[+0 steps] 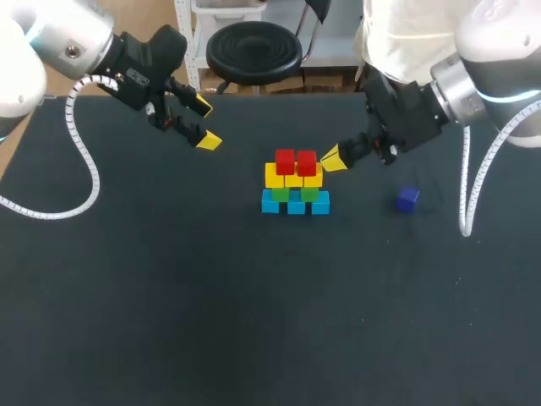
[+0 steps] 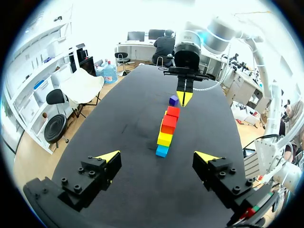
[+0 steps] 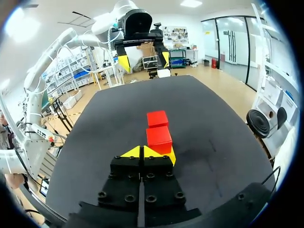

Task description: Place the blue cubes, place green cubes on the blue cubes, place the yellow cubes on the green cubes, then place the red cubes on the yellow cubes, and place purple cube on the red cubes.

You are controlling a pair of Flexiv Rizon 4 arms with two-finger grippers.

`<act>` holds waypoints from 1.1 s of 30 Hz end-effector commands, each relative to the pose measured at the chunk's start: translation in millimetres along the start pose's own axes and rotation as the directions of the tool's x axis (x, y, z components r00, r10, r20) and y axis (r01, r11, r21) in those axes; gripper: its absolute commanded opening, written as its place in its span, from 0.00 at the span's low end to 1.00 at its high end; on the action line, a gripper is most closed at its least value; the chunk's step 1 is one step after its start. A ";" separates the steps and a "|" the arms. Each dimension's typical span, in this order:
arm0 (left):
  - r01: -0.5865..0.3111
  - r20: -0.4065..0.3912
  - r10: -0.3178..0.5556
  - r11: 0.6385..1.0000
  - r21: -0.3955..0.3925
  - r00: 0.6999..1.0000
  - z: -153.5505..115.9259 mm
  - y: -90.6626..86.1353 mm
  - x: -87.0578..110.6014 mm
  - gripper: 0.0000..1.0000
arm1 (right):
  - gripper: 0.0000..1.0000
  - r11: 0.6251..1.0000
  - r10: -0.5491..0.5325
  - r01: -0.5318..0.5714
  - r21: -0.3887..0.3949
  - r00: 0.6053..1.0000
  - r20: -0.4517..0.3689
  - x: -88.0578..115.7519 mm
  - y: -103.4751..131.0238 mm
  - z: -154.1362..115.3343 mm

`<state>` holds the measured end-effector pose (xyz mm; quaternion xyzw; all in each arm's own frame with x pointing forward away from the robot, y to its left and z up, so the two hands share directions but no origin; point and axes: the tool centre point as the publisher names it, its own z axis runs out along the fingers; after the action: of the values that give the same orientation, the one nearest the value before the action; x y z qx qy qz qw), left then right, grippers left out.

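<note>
A stack stands mid-table: blue cubes (image 1: 295,205) at the bottom, then green cubes (image 1: 292,194), yellow cubes (image 1: 292,178) and two red cubes (image 1: 295,161) on top. A purple cube (image 1: 407,200) lies alone on the table to the stack's right. My right gripper (image 1: 331,159) is shut with nothing in it, its tips just right of the red cubes. In the right wrist view the shut gripper (image 3: 142,152) sits right in front of the red cubes (image 3: 158,134). My left gripper (image 1: 203,123) hangs open and empty to the stack's upper left, with the stack (image 2: 166,132) ahead of it in its wrist view.
The black table (image 1: 169,321) carries only the stack and the purple cube (image 2: 174,100). Wide bare surface lies in front of the stack and on both sides. My right gripper (image 2: 184,97) shows beyond the stack in the left wrist view.
</note>
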<state>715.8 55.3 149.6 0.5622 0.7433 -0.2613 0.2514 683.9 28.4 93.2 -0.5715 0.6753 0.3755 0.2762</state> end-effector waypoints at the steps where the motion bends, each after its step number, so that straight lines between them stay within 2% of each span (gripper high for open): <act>1: -0.003 0.005 0.003 1.000 0.000 1.000 -0.2 -0.3 1.4 1.00 | 0.00 1.000 -0.001 0.001 -0.004 1.000 0.004 0.2 -2.0 1.6; 15: -0.003 0.005 0.003 1.000 0.000 1.000 -0.2 -0.3 1.4 1.00 | 0.00 1.000 -0.010 0.010 -0.010 1.000 0.005 -2.9 -4.6 4.2; 33: -0.003 0.005 0.003 1.000 0.000 1.000 -0.2 -0.3 1.4 1.00 | 0.00 1.000 0.017 -0.017 -0.002 1.000 -0.003 5.4 -2.6 3.0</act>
<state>715.8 55.3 149.6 0.5622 0.7433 -0.2613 0.2514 684.3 27.1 87.5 -0.5666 0.6801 0.3777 0.2717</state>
